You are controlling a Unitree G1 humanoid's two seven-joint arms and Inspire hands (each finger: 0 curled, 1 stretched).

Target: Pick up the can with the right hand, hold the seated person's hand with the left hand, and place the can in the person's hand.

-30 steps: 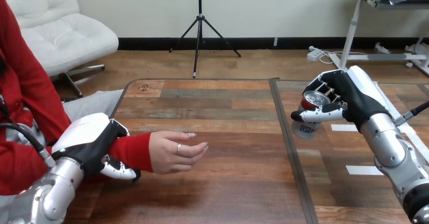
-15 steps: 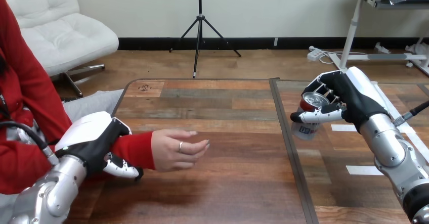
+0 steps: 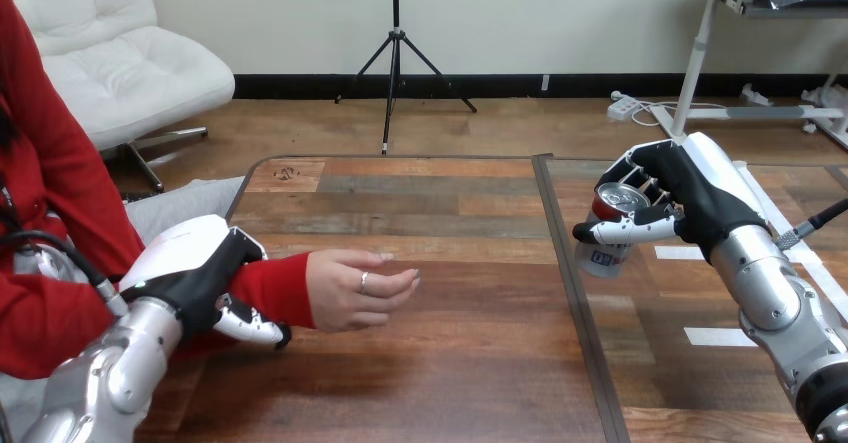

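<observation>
So the robot's right hand [image 3: 690, 203] is out at the right side of the brown plank-top wooden table [image 3: 450, 363], wrapped round a small metal drink can [image 3: 606, 251] with a silver lid, a red band up top and a pale lower half. The fingers curl round the far side and the thumb [image 3: 625, 229] lies across the front, so it's properly clamped on it. The can sits roughly upright with its lid facing up, just to the right of the dark strip [image 3: 566, 283] that splits the tabletop in two. Can't really say whether its base is clear of the wood.

Over at the left, the left hand [image 3: 195, 268] is on the person's wrist, the one in the red sleeve [image 3: 265, 288]. The back of the hand lies over the top of the sleeve and its black-and-white thumb [image 3: 250, 325] hooks in underneath, so the wrist is pinched between them.

The person's hand [image 3: 360, 288] sticks out past the sleeve toward the middle of the table, low over the wood, fingers loosely curled in and nothing in it.

The can and the person's hand are well apart, with a bare stretch of table between them.
</observation>
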